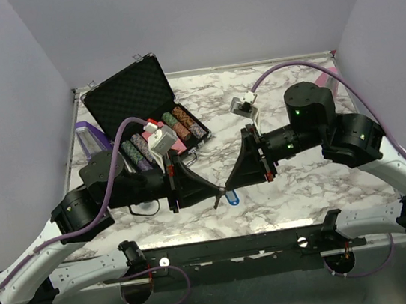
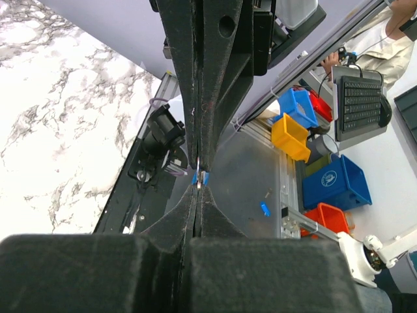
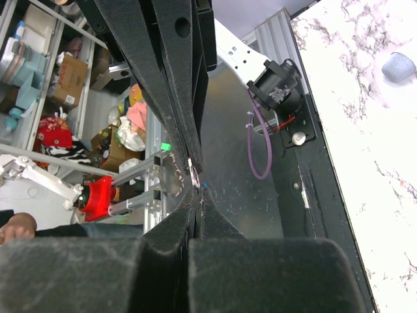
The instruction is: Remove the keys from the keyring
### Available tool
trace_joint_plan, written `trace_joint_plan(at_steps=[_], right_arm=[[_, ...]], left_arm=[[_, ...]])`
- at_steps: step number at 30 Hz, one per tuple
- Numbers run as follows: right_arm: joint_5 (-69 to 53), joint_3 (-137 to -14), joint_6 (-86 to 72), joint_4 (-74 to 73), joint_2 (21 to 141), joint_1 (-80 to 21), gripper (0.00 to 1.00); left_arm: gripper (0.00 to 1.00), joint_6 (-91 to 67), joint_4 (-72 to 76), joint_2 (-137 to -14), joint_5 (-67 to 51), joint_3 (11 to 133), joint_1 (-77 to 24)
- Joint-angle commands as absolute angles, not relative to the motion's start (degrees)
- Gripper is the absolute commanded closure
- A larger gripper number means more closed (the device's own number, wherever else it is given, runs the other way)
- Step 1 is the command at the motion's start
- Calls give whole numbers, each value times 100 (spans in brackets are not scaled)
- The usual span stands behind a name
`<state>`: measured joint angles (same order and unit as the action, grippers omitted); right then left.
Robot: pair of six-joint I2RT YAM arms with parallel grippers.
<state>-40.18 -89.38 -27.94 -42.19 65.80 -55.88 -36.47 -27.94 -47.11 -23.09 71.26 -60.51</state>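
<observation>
Both grippers meet tip to tip above the table's front middle. The keyring's blue tag (image 1: 232, 198) hangs just under my right gripper (image 1: 228, 188). A thin dark sliver, apparently the key (image 1: 217, 201), hangs under my left gripper (image 1: 220, 191). In the left wrist view my left gripper (image 2: 197, 184) is shut on a silver piece, with the blue tag (image 2: 204, 177) just beyond it. In the right wrist view my right gripper (image 3: 199, 191) is shut at a blue speck of the tag (image 3: 204, 186), with the thin metal ring (image 3: 193, 171) beside the other gripper's tips.
An open black poker chip case (image 1: 130, 94) with rows of striped chips (image 1: 166, 134) stands at the back left of the marble table (image 1: 314, 189). A purple-rimmed clear container (image 1: 89, 138) sits left of it. A pink object (image 1: 329, 77) lies at the back right.
</observation>
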Motion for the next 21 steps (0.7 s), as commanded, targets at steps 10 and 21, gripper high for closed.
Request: trace_joint_plan(at_steps=[10,21], right_arm=[[-3586,-9211,-2637,-4869,6855,-6170,99],[-3261,-9369,-2470,-5168,6943,-6258,99]], left_arm=[[100,-3560,-2839,-4843,-1960,7383,-6021],[100,-3489,-3146,-4904,-1837,7479,-6012]])
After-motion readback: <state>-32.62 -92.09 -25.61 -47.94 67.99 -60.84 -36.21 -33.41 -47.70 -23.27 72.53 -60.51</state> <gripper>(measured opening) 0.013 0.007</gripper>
